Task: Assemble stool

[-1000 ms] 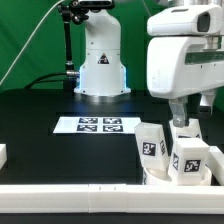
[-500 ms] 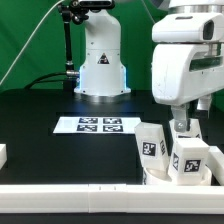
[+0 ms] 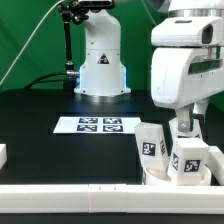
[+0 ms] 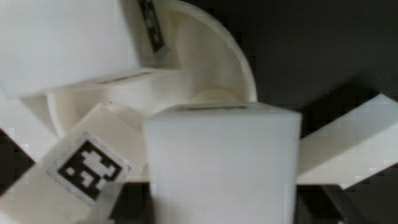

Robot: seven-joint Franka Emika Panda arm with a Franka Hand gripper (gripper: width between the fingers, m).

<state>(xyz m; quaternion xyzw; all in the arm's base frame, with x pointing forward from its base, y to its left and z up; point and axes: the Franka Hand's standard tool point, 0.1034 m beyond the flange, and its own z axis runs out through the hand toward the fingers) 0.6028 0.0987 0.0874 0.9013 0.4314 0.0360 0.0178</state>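
Note:
The stool parts stand bunched at the exterior view's right: one white tagged leg (image 3: 152,143), a second leg (image 3: 190,158) beside it, and the low round seat (image 3: 160,179) under them. My gripper (image 3: 185,128) hangs right above the second leg, fingertips at its top. In the wrist view that leg (image 4: 221,160) fills the middle, with a dark finger (image 4: 132,203) close on each side. The jaws stand apart, straddling the leg. The curved seat rim (image 4: 210,60) and another tagged leg (image 4: 80,168) lie beyond.
The marker board (image 3: 100,124) lies mid-table. A long white rail (image 3: 90,195) runs along the front edge. A small white piece (image 3: 3,155) sits at the exterior view's left edge. The robot base (image 3: 100,60) stands at the back.
My gripper has come down a little over the second leg. The legs and seat have not moved.

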